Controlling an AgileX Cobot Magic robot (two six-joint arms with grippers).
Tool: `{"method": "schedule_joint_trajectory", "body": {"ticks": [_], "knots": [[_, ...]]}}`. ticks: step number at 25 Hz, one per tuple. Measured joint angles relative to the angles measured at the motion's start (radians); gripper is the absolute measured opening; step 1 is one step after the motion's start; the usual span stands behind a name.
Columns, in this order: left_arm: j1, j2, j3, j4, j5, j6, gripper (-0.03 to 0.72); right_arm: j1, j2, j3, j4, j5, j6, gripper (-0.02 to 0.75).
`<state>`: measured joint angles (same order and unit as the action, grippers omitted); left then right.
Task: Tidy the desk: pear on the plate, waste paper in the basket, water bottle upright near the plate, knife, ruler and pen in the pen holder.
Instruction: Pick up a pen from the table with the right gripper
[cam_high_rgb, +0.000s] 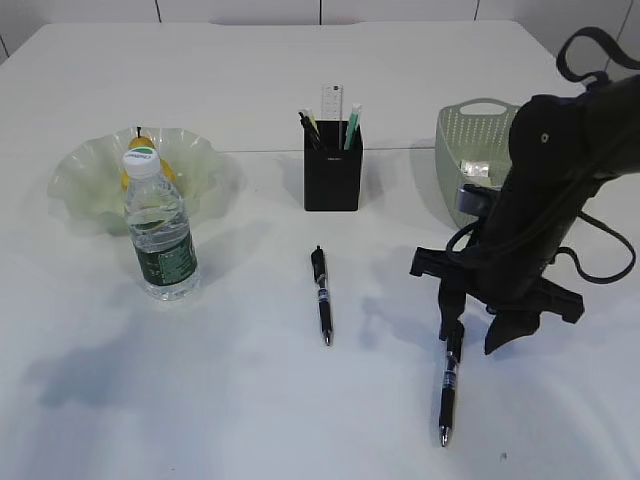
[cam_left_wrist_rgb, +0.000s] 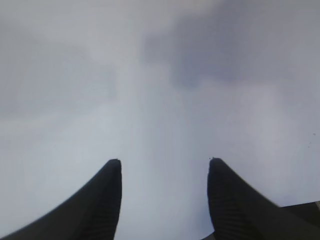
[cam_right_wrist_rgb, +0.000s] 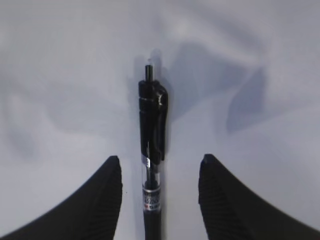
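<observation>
1. White and plain, the desk (cam_high_rgb: 250, 420) fills every view, with pale wall panels beyond its far edge.
2. Toward the near right corner the right gripper (cam_high_rgb: 470, 338) stands over a black pen (cam_high_rgb: 449, 385), jaws spread and empty; in the wrist view the barrel (cam_right_wrist_rgb: 151, 165) lies centred between the two fingers (cam_right_wrist_rgb: 107, 195), touching neither. That straddle looks like the set-up for a pinch across the barrel.
3. This pen's long axis runs from far edge to near edge, tip toward the near edge, clicker end under the gripper.
4. A second pen (cam_high_rgb: 321, 295) lies mid-desk, roughly parallel, tip also nearward, well apart from the first.
5. The left gripper (cam_left_wrist_rgb: 162, 200) is spread over bare desk, holding nothing.
6. The pen holder (cam_high_rgb: 332, 178) stands toward the far edge, already carrying the ruler (cam_high_rgb: 331, 103) upright.
7. Toward the left edge the water bottle (cam_high_rgb: 160, 232) stands upright just beside the plate (cam_high_rgb: 80, 180), where the pear (cam_high_rgb: 142, 145) sits.
8. The basket (cam_high_rgb: 460, 150), far right, holds the waste paper (cam_high_rgb: 474, 167).
</observation>
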<state>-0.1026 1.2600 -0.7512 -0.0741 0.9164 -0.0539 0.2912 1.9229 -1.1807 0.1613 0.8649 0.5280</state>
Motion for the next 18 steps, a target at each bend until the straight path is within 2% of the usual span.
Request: {"method": "schedule_joint_trajectory", "body": {"ticks": [18], "knots": [[0.000,0.000,0.000,0.000,-0.024,0.000,0.384,0.000,0.090,-0.062,0.002,-0.035,0.023,0.370]]}}
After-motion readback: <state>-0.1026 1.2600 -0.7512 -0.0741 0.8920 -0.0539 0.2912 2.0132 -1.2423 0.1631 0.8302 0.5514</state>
